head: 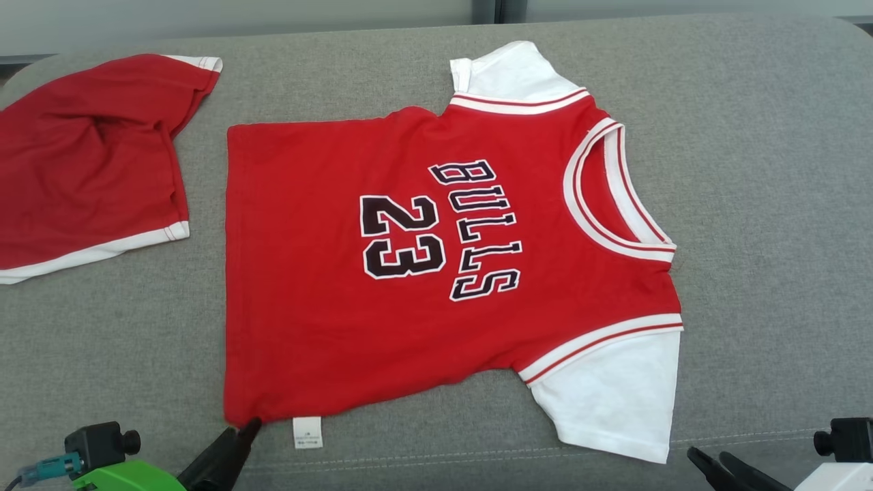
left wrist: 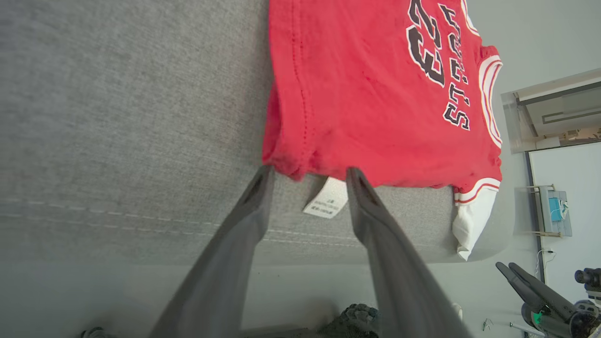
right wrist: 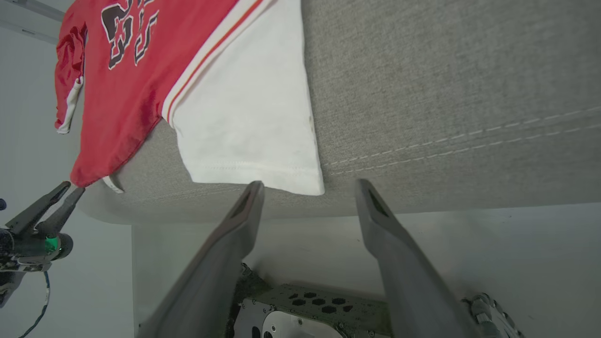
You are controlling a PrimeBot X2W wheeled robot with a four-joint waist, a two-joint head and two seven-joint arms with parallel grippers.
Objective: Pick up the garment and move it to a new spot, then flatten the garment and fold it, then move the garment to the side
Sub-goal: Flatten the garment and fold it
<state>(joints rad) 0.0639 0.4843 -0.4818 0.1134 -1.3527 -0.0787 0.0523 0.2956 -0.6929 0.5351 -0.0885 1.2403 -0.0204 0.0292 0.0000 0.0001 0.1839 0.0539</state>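
Note:
The garment [head: 409, 273] is a red jersey with white sleeves and "BULLS 23" on it. It lies spread flat on the grey cushion [head: 764, 204], neck to the right. My left gripper [head: 245, 429] is at the hem's near corner, open. In the left wrist view the left gripper [left wrist: 308, 172] has its tips at the edge of the garment [left wrist: 375, 94], on either side of the white label [left wrist: 327, 201]. My right gripper [head: 706, 453] is open, just short of the near white sleeve [right wrist: 244, 117]. In the right wrist view the right gripper [right wrist: 308, 184] holds nothing.
A second red garment [head: 89, 164] with white trim lies bunched at the cushion's far left. The cushion's front edge with its stitched seam [head: 477, 457] runs just ahead of the right gripper and under the left one. Bare cushion lies to the right of the jersey.

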